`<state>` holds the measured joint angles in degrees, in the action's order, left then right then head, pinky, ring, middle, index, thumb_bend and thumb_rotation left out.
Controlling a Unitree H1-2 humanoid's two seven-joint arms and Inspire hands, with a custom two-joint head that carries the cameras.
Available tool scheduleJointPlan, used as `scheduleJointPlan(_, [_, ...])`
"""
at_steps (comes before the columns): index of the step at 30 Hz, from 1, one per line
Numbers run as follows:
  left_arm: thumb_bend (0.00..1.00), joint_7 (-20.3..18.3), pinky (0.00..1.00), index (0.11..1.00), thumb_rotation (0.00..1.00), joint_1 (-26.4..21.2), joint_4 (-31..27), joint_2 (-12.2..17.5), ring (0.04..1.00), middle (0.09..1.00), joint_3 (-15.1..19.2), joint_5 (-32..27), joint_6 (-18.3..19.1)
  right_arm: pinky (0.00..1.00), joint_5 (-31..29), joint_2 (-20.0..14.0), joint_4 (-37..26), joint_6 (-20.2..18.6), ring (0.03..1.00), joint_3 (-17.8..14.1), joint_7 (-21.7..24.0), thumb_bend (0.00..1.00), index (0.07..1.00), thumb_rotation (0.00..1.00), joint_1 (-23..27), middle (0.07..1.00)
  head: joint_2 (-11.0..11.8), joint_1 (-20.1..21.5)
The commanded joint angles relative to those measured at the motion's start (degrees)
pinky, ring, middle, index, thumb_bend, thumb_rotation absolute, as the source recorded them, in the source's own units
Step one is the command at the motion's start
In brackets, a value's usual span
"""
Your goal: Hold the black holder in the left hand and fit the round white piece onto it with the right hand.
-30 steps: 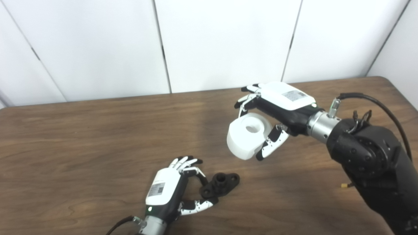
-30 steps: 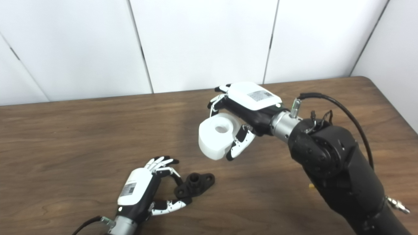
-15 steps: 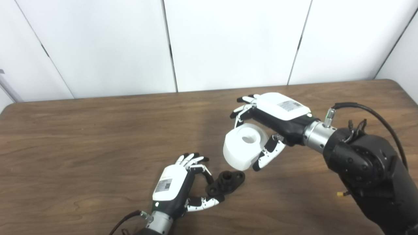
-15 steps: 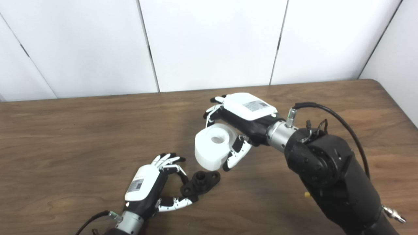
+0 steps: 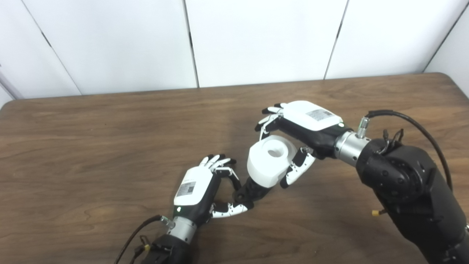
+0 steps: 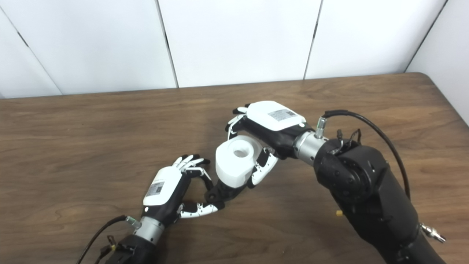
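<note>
Left hand [image 5: 199, 189]: fingers and thumb curled onto the near-left end of the black holder [image 5: 252, 191], pinching it just above or on the table [image 5: 91, 146]; whether lifted clear cannot be told. Right hand [image 5: 298, 124]: closed around the round white piece [image 5: 270, 160], fingers over the far side, thumb on the near-right side, the piece held off the table.

Position of the task's things: white piece directly over the far-right part of the holder, covering most of it. Only the near-left end of the holder visible, between the left thumb and the lower edge of the white piece. In both eye views the lower edge appears to meet the holder; actual contact not confirmed.

Governing relation: bore of the white piece [image 6: 240, 151] opening upward and slightly toward the cameras, its axis tilted from vertical. Holder's long axis running near-left to far-right, toward the right hand. Boss of the holder hidden beneath the white piece, so alignment of bore to boss not verifiable.

Judged step: seating of the piece begun, not complete. Judged requirement: bore axis brought into line with the hidden boss, then pressed down and near-left against the left-hand pinch. Judged risk: holder pivoting in the left-hand pinch under off-axis load.
</note>
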<state>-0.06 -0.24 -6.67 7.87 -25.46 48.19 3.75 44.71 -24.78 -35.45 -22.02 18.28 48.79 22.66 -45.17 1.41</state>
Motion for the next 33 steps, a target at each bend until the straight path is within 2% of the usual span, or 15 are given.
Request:
scheduleJointPlan(1, [0.51, -2.65, 0.98, 0.489, 0.05, 0.10, 1.43, -0.03, 0.924, 0.839, -1.15, 1.40, 1.72, 1.00, 0.70, 0.43, -0.51, 1.54, 0.951, -0.26, -1.59, 0.52, 0.484, 0.14, 1.31, 0.815, -0.14, -0.02])
scheduleJointPlan(21, [0.51, -2.73, 0.97, 0.489, 0.05, -0.22, 1.32, -0.19, 0.922, 0.837, -1.20, 1.35, 1.90, 1.00, 2.97, 3.50, 2.07, 2.41, 0.951, 0.43, -4.46, 0.52, 0.484, 0.14, 0.94, 0.819, -0.59, -0.30])
scheduleJointPlan(33, [0.51, -3.04, 0.98, 0.489, 0.05, -0.42, 1.15, -0.58, 0.926, 0.840, -1.24, 1.40, 2.32, 1.00, 3.82, 3.60, 2.65, 2.80, 0.948, 0.97, -3.38, 0.52, 0.484, 0.14, 1.25, 0.814, -0.93, -0.60])
